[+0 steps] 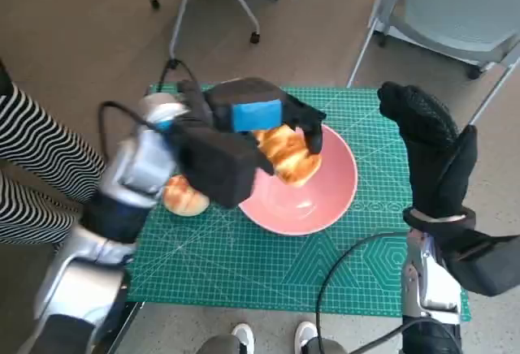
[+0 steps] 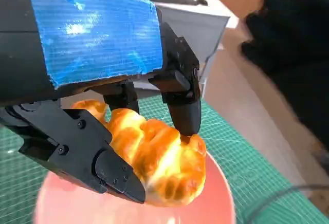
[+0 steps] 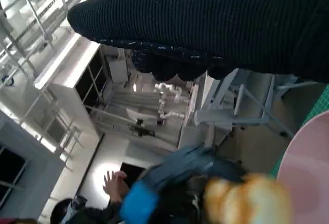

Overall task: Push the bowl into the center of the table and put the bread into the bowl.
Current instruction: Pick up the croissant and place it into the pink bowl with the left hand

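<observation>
A pink bowl (image 1: 313,200) sits on the green mat (image 1: 244,265) near the table's middle. My left hand (image 1: 244,123) grips a golden bread roll (image 1: 288,155) and holds it just above the bowl's inside; in the left wrist view the black fingers (image 2: 182,106) clamp the roll (image 2: 164,165) over the pink bowl (image 2: 216,208). A second roll (image 1: 185,196) lies on the mat beside the bowl, partly under my left forearm. My right hand (image 1: 431,155) is raised to the right of the bowl, fingers curled, holding nothing. The right wrist view shows the glove (image 3: 231,23), the bowl's rim (image 3: 308,167) and the held roll (image 3: 247,198), blurred.
A person's striped sleeve or leg (image 1: 32,167) is at the left edge. Chair legs and wheels (image 1: 244,13) stand on the floor beyond the table. A cable (image 1: 349,265) runs across the mat near my right forearm. Shoes (image 1: 272,338) show at the near edge.
</observation>
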Robot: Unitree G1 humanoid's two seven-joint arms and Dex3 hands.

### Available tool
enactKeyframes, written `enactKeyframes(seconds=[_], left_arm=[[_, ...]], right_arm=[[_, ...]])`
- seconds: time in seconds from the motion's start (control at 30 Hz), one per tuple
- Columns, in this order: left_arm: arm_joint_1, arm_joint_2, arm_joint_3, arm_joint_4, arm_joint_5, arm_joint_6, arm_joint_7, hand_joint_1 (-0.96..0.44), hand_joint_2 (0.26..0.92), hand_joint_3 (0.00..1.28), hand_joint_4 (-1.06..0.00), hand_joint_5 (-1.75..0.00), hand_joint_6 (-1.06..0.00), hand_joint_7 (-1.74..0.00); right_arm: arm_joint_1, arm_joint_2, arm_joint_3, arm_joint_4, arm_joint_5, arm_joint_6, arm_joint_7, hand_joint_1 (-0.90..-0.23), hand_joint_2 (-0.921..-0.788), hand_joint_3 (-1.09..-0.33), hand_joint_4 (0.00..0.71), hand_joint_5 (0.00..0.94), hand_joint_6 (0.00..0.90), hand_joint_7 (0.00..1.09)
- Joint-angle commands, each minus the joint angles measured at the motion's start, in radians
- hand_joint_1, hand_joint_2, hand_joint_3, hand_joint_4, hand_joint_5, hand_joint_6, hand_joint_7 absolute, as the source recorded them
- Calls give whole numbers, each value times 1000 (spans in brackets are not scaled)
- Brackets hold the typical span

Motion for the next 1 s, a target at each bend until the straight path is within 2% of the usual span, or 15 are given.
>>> enactKeyframes(seconds=[0.03, 0.1, 0.17, 0.23, 0.27, 0.3, 0.33, 0.37, 0.47, 0.7, 1.0], left_arm=[[-60, -41, -19, 118, 48, -52, 75, 1, 920, 49, -731, -1118, -630, -1170], [-70, -55, -23, 162, 61, -64, 96, 1, 920, 62, -718, -1128, -610, -1192], [-78, -65, -24, 199, 68, -70, 108, 1, 921, 111, -671, -1183, -545, -1248], [-82, -72, -25, 229, 73, -64, 112, 0, 921, 214, -573, -1288, -409, -1377], [-82, -75, -25, 241, 76, -53, 110, -47, 884, 206, -454, -990, -312, -1064], [-83, -76, -25, 249, 79, -46, 109, -77, 873, 186, -406, -816, -277, -903], [-83, -77, -25, 255, 82, -44, 108, -121, 868, 141, -353, -534, -245, -637], [-83, -76, -24, 257, 83, -40, 105, -149, 871, 101, -324, -344, -237, -445], [-76, -65, -20, 247, 82, -32, 90, -250, 858, 43, -218, -113, -200, -195], [-41, -15, -10, 164, 75, -14, 40, -365, 843, 9, -101, -10, -165, -60], [39, 111, 34, -16, 32, -27, -52, -425, 844, 3, -55, -2, -138, -23]], right_arm=[[30, 0, -1, -9, -5, 25, -15, -686, -921, -660, 209, 0, 127, 527], [33, -1, -3, -12, -4, 27, -17, -688, -921, -656, 209, 0, 127, 526], [36, -2, -3, -15, -5, 29, -19, -691, -921, -652, 209, 0, 128, 525], [39, -2, -4, -19, -6, 31, -21, -694, -921, -649, 209, 0, 128, 523], [41, -3, -5, -22, -7, 31, -22, -695, -921, -648, 209, 0, 129, 523], [43, -3, -5, -23, -7, 31, -23, -695, -921, -648, 208, 0, 129, 523], [44, -3, -5, -25, -8, 32, -24, -696, -921, -647, 208, 0, 129, 522], [45, -2, -5, -26, -8, 31, -24, -696, -921, -647, 208, 0, 129, 522], [46, -3, -6, -25, -6, 29, -25, -698, -921, -646, 208, 0, 131, 521], [46, -2, -5, -30, -13, 27, -31, -699, -921, -644, 207, 0, 133, 518], [43, 2, 1, -28, -19, 22, -34, -701, -921, -647, 206, 0, 135, 513]])
